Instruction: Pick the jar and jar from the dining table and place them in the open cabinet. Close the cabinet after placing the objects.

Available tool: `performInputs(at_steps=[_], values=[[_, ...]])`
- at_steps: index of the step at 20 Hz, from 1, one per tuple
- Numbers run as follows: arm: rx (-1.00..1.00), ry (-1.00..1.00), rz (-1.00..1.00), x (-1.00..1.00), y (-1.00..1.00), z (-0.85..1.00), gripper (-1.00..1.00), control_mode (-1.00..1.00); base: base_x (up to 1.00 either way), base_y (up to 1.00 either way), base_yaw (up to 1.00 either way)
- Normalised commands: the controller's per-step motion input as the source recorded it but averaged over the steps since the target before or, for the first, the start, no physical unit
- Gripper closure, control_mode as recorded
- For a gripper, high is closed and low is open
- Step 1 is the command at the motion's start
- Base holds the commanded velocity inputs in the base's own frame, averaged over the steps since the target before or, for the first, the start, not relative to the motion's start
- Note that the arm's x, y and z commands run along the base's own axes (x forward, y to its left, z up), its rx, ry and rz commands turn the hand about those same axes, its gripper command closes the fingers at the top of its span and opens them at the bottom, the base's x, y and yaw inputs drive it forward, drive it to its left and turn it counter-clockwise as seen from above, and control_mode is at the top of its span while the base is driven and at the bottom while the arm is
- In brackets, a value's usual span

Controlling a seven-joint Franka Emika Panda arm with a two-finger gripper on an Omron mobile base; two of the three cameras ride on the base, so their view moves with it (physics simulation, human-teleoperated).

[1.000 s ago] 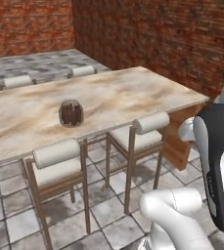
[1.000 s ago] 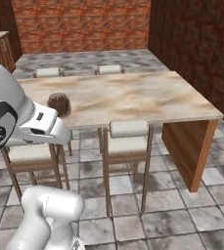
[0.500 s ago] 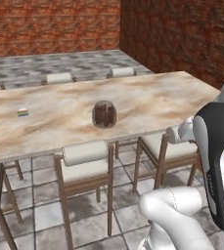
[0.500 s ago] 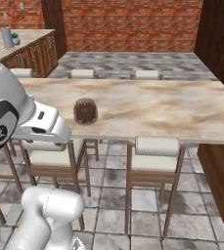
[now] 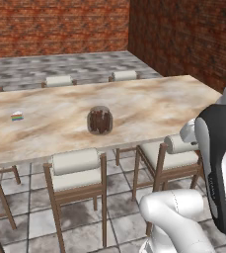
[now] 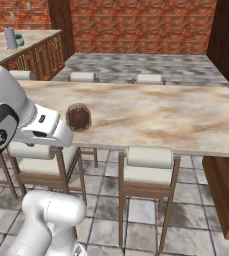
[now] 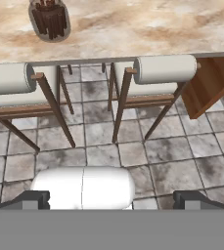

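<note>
One squat clear glass jar (image 5: 100,120) with upright brown sticks stands on the marbled dining table (image 5: 159,101), near its front edge. The right base view has the jar (image 6: 78,117) just beyond my white hand, on the table (image 6: 161,112). From the hand view, the jar (image 7: 49,19) is at the top left on the table (image 7: 133,29), far from my gripper (image 7: 112,199). The gripper is open, with nothing between its fingertips (image 7: 35,198), and hangs over the tiled floor in front of the chairs. A wooden cabinet is in view at back left in the right base view.
Three cream-cushioned chairs (image 5: 77,170) (image 5: 176,153) stand tucked in at the table's near side, more at the far side. A tiny coloured wedge (image 5: 17,116) lies on the table left of the jar. A kitchen counter (image 6: 31,42) stands at back left. Brick walls surround the room.
The whole picture has shifted: the base has moved, so the table now lies square across both views with the jar nearer the middle. The gripper stays open.
</note>
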Motion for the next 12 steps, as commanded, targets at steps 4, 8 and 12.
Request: performInputs(at_steps=[4, 8, 12], values=[[0.00, 0.00, 0.00, 0.00, 0.00, 0.00, -1.00, 1.00, 0.52, -0.16, 0.01], [0.00, 0.00, 0.00, 0.00, 0.00, 0.00, -1.00, 1.00, 0.60, -0.06, 0.00], [0.00, 0.00, 0.00, 0.00, 0.00, 0.00, -1.00, 1.00, 0.59, -0.01, 0.00]])
